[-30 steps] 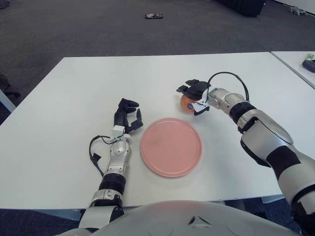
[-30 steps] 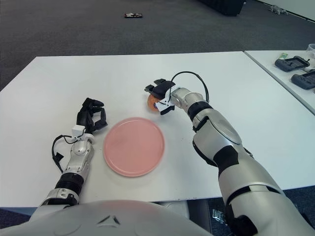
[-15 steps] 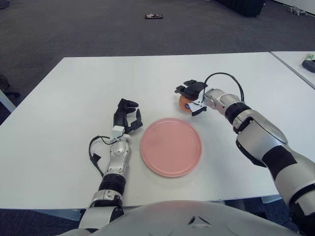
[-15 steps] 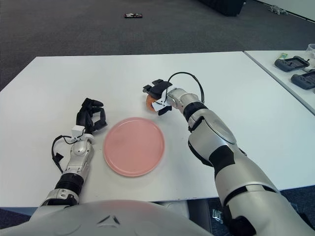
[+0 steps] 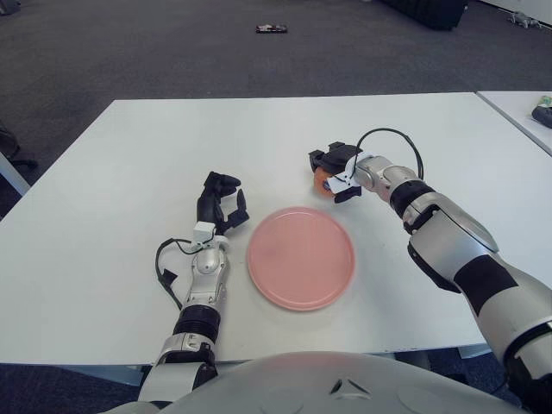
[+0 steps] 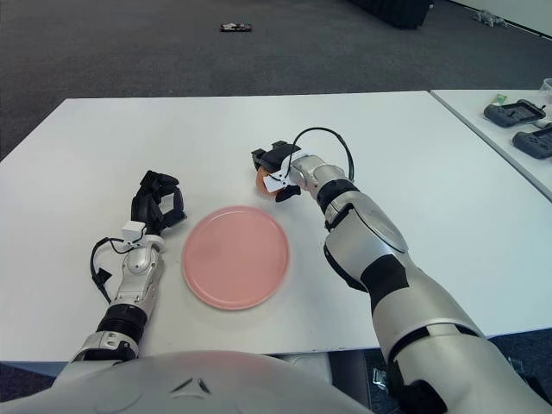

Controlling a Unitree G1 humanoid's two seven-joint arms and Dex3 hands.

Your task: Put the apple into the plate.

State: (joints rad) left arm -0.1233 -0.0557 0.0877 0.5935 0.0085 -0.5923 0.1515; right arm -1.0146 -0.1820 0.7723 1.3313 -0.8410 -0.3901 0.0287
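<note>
A reddish-orange apple (image 5: 324,182) sits on the white table just beyond the far right rim of the pink plate (image 5: 300,257). My right hand (image 5: 333,171) is curled over the apple, its dark fingers wrapping the top and sides, so only the apple's lower left part shows. Nothing lies on the plate. My left hand (image 5: 219,203) shows to the left of the plate, fingers curled and pointing up, holding nothing.
A second white table (image 6: 509,129) at the right carries dark devices (image 6: 515,110). A small dark object (image 5: 270,28) lies on the grey carpet far behind the table.
My right hand has closed more tightly over the apple and shifted slightly left with it. The left hand has not moved.
</note>
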